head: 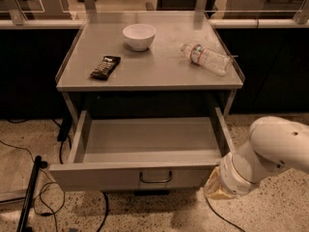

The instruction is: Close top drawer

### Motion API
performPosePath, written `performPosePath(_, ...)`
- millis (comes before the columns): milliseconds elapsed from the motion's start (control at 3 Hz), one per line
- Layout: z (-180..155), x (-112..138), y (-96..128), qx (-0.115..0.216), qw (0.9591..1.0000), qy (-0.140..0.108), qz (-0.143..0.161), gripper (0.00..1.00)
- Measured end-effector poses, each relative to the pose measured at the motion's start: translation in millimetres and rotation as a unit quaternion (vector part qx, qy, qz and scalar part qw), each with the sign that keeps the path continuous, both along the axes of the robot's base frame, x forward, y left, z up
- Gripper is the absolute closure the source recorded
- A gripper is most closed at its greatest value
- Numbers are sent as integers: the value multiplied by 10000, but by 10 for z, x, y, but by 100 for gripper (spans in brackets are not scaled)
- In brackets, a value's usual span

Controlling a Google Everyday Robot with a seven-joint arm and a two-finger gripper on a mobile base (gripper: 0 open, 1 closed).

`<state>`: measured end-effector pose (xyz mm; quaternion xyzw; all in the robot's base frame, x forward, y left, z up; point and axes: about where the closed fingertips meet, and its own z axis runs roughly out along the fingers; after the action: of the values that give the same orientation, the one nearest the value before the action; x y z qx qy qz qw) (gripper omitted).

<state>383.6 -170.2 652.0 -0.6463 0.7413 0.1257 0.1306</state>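
The top drawer (pixel 145 178) is a wide, shallow grey metal drawer pulled far out of the cabinet, and its inside is bare. A small wire loop handle (pixel 156 178) sits at the middle of its flat front. My gripper (pixel 216 186) is at the drawer's front right corner, low and close to the front panel. The white arm (pixel 270 153) reaches in from the right and hides most of the gripper.
On the cabinet top (pixel 149 71) lie a white bowl (pixel 139 36), a dark snack bar (pixel 105 67) and a plastic bottle (pixel 206 58) on its side. Cables (pixel 58 153) and a black pole (pixel 29 197) lie on the floor at the left.
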Motion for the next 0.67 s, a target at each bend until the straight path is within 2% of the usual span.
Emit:
performPosePath(333, -41, -9, 7, -36, 10000, 33, 42, 82)
performPosePath(667, -41, -10, 7, -36, 10000, 33, 42, 59)
